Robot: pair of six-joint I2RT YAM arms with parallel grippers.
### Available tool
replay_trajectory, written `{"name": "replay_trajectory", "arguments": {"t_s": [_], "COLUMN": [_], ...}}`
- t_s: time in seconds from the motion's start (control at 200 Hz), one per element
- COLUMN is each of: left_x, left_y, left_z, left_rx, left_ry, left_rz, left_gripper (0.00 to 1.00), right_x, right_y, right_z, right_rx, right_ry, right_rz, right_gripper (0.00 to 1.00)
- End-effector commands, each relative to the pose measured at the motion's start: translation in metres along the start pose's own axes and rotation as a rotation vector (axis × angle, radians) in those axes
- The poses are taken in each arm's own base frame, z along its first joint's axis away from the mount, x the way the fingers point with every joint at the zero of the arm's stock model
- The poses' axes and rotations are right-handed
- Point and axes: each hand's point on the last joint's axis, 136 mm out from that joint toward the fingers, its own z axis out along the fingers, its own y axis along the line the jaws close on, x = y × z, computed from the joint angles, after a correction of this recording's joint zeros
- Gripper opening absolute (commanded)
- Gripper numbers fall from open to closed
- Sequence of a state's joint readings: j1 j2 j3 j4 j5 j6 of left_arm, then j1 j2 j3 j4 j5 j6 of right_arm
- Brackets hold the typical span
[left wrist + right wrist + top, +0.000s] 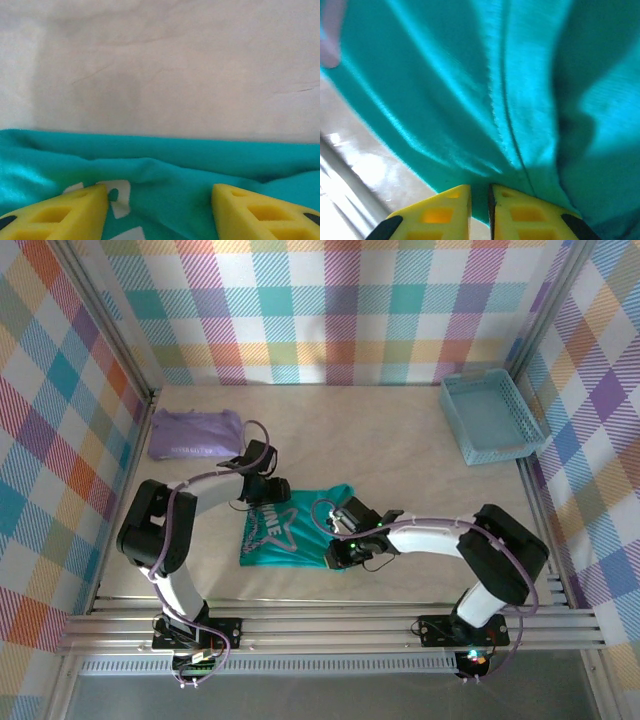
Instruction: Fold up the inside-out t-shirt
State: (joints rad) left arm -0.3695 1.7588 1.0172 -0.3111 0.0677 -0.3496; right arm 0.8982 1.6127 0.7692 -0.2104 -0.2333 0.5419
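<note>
Your right gripper (480, 192) was slightly open at the teal t-shirt's near-right edge. Your left gripper (160, 195) hung released over its far edge. The light blue basket (455, 420) stood well apart across open table (400, 440).

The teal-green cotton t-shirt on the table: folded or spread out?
Partly folded: the teal-green t-shirt lies as a compact rough square, no sleeves sticking out.

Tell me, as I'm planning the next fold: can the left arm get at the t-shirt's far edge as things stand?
Probably yes: the left end effector is open right at the t-shirt's far edge, with nothing in between.
</note>
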Motion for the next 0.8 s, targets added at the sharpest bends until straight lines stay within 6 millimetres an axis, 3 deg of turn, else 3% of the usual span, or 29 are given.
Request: {"name": "replay_trajectory", "arguments": {"t_s": [0.0,0.12,0.245,0.385,0.46,0.545,0.665,0.795], "left_x": [0.013,0.043,0.086,0.137,0.143,0.130,0.077,0.012], "left_y": [0.017,0.024,0.020,-0.012,-0.043,-0.054,-0.054,-0.044], "left_z": [-0.003,-0.012,-0.026,-0.044,-0.059,-0.080,-0.112,-0.109], "left_rx": [-0.046,-0.025,0.039,0.174,0.320,0.378,0.358,0.351], "left_ry": [0.041,0.074,0.103,0.137,0.110,0.031,-0.189,-0.257], "left_rz": [0.005,-0.026,-0.072,-0.046,-0.011,0.021,0.063,0.003], "left_gripper": [0.57,0.57,0.57,0.59,0.60,0.62,0.77,0.81], "right_x": [0.005,-0.016,-0.059,-0.125,-0.157,-0.175,-0.171,-0.165], "right_y": [-0.046,-0.075,-0.094,-0.098,-0.085,-0.067,-0.057,-0.072], "right_z": [-0.003,-0.011,-0.024,-0.046,-0.063,-0.082,-0.099,-0.099], "right_rx": [0.207,0.294,0.331,0.345,0.334,0.302,0.205,0.116], "right_ry": [0.057,0.044,-0.012,-0.103,-0.163,-0.222,-0.284,-0.294], "right_rz": [0.060,0.059,0.029,-0.091,-0.164,-0.217,-0.172,0.013], "right_gripper": [0.16,0.16,0.16,0.20,0.24,0.29,0.43,0.60]}}
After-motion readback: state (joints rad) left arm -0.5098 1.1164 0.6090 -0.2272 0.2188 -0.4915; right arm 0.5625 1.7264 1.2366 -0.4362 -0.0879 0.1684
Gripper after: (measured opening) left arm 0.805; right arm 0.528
